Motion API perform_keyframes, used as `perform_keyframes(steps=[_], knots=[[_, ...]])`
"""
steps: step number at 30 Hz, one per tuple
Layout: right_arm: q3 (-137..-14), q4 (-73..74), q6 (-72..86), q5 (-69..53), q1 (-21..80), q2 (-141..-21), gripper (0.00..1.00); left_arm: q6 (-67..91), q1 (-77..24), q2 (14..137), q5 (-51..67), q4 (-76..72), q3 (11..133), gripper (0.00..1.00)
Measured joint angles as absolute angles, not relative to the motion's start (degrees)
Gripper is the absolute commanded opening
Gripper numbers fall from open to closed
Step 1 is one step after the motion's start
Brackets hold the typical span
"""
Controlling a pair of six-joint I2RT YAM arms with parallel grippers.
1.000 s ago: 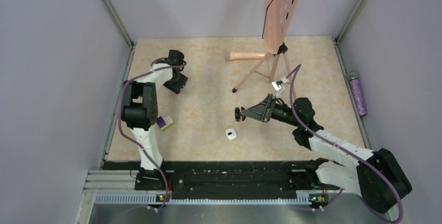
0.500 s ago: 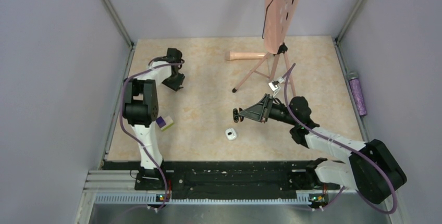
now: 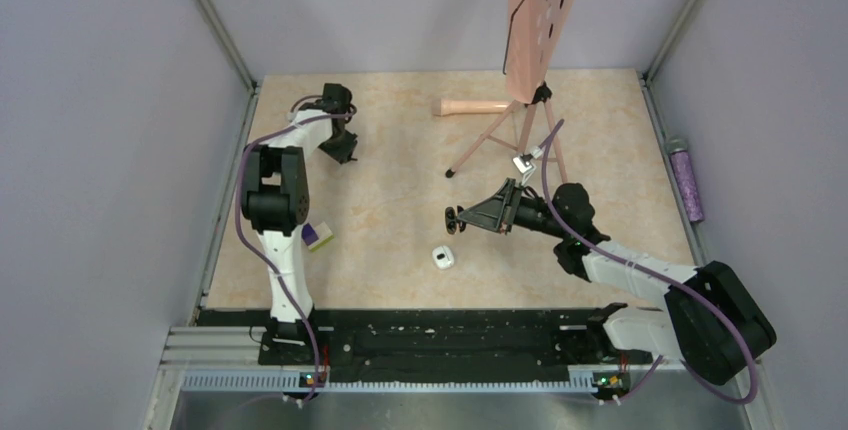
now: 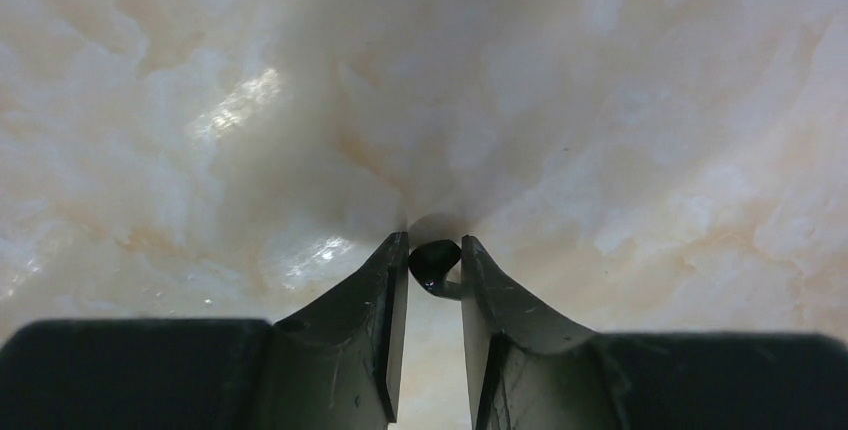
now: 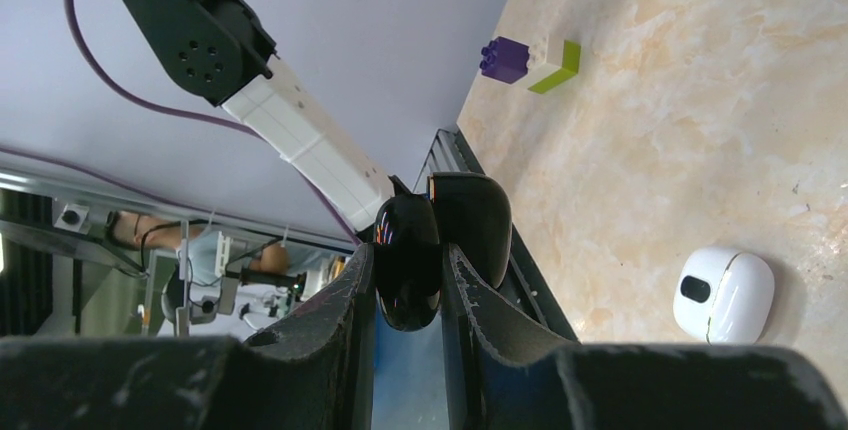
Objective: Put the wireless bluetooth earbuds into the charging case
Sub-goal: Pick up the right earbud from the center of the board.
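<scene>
Left wrist cam, low over the table: my L fingers sit tight on either side of the first earbud at lower centre of frame. Both tips touch its sides as far as I can see, and the tiny black bud rests on the marbled top.

Right wrist cam: R fingers pinch the open charging case, glossy black, at lower centre, clear of the table. A small white object lies on the table at lower right, well apart from the tips. A purple-white-green block is at top centre near the table edge, w/ the L arm at upper left.

Top external cam: L arm reaches to the table's upper left. R arm holds the open black charging case at centre, w/ the white object just below it in frame, not touching. A pink board on a tripod stands at top centre-right, a pink cylinder lies beside its legs, and a purple bottle lies off the table's right edge.
</scene>
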State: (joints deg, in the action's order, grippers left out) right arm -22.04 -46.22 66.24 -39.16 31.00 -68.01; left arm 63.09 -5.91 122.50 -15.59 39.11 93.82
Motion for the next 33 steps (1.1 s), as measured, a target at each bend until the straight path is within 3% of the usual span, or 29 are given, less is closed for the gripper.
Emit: perform_keyframes(steps=[4,33], knots=[[-22.3,-46.9,66.3,-39.1,31.0,-68.1,0.0,59.5,-5.9,124.2,-13.6,39.2,96.7,0.42],[-22.3,-48.1,67.2,-39.3,31.0,-70.4,0.0,61.9,-5.9,124.7,-13.0,40.1,97.3,0.39]])
